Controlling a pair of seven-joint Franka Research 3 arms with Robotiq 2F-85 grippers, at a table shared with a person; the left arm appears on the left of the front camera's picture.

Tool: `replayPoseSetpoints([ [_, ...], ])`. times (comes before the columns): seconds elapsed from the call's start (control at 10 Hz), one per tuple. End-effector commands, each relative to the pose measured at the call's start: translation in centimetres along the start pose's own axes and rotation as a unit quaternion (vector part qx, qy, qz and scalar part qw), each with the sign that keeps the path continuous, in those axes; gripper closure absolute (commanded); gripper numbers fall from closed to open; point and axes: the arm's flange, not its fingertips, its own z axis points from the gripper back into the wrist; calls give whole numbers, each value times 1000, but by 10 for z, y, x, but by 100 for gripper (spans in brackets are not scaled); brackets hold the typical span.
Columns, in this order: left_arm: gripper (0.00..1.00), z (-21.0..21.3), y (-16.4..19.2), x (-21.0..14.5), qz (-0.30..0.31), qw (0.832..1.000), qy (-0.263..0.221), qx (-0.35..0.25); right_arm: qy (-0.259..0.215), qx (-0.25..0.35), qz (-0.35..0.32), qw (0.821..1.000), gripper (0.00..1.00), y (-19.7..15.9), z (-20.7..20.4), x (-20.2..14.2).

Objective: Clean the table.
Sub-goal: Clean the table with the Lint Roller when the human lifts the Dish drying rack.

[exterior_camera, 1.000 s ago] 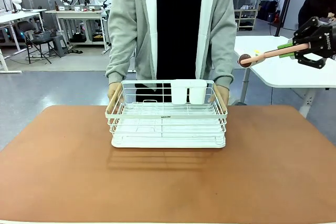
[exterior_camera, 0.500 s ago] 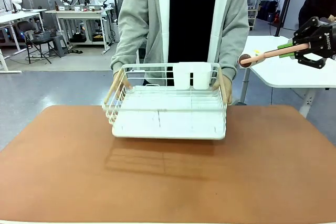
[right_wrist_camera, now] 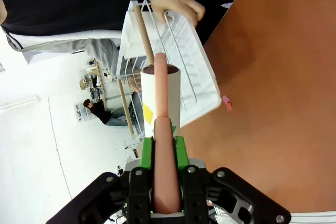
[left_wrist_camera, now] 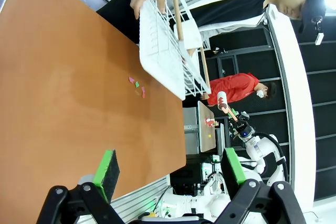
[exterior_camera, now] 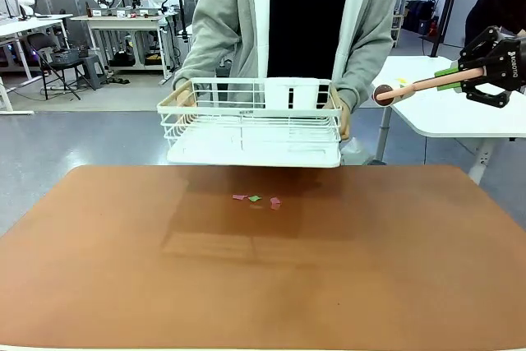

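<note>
The reddish-brown table [exterior_camera: 123, 269] carries a few small pink and green scraps [exterior_camera: 256, 200] near its far middle. A person holds the white wire rack [exterior_camera: 251, 125] with both hands in the air above them. High at the right, my right gripper [exterior_camera: 450, 78] is shut on the pink handle of a lint roller [exterior_camera: 411, 86], its white roll pointing left. In the right wrist view the lint roller [right_wrist_camera: 160, 93] runs up from the gripper [right_wrist_camera: 162, 145], toward the rack [right_wrist_camera: 178, 72] and a scrap [right_wrist_camera: 227, 103]. My left gripper [left_wrist_camera: 170, 171] hangs open over the table [left_wrist_camera: 52, 103], far from the scraps [left_wrist_camera: 137, 85].
The person stands at the table's far edge, hands [exterior_camera: 177, 96] on the rack's ends. A white-topped table [exterior_camera: 444, 113] stands behind at the right, below my right gripper. The brown top is bare around the scraps.
The person has lifted the rack off the table and drawn it back, uncovering the small scraps that lay beneath it. My right gripper and the roller have stayed still.
</note>
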Motion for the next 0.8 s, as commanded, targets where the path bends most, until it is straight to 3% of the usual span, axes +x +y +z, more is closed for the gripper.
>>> replayPoseSetpoints([
  [0.0, 0, 2, 2, 3, -12, 1000, -5, -15, 2, -2, 2, 1000, 100, 1, -2, -2],
  [0.7, 0, 2, 2, 3, -12, 1000, -5, -15, 2, -2, 2, 1000, 100, 1, -2, -2],
])
